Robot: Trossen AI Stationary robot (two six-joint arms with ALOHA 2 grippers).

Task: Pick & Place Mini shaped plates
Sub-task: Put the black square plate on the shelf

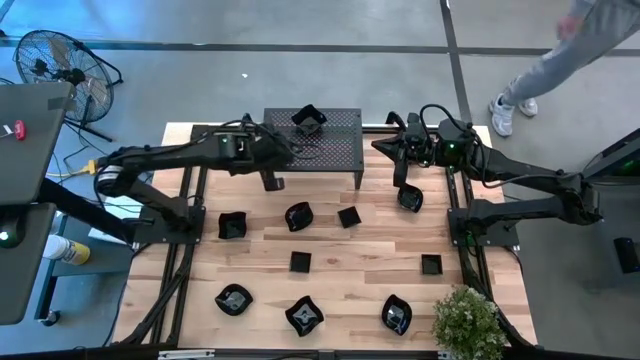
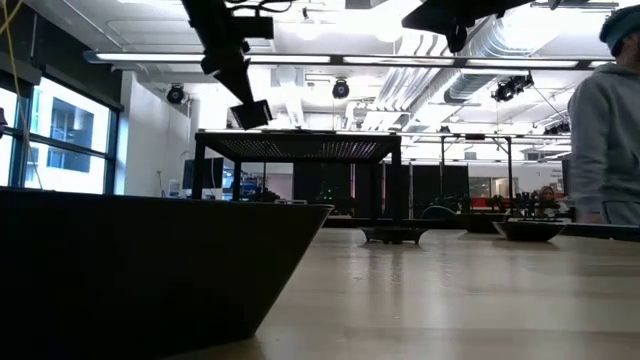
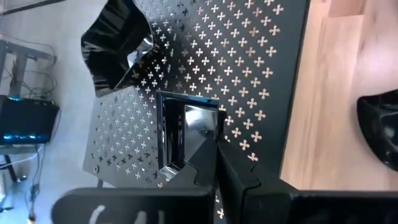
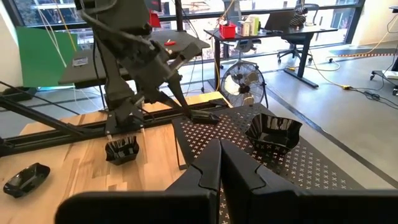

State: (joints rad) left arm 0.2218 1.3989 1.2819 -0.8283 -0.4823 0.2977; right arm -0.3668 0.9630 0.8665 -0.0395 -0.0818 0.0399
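Observation:
The black perforated rack point(image 1: 330, 150) stands at the table's far edge, and a wavy-rimmed mini plate point(image 3: 117, 45) sits on its top. My left gripper point(image 3: 214, 163) hovers over the rack's left part, shut on a small square glossy plate point(image 3: 186, 127). That plate also shows tilted above the rack top in the low view point(image 2: 252, 113). My right gripper point(image 4: 219, 155) is shut and empty, held level just past the rack's right end. Several more mini plates lie on the wooden table, among them one point(image 1: 298, 215) and another point(image 1: 232, 225). My left gripper pinches the square plate by the rim of one side point(image 3: 200, 149) between its two fingers. The fingers slant down from the table's left side. The plate hangs tilted, clear of the rack top.
A potted plant point(image 1: 468, 322) stands at the near right corner. A plate point(image 1: 410, 198) lies under my right arm. A person point(image 1: 560, 60) walks beyond the far right edge. A fan point(image 1: 60, 65) stands off the table at the far left.

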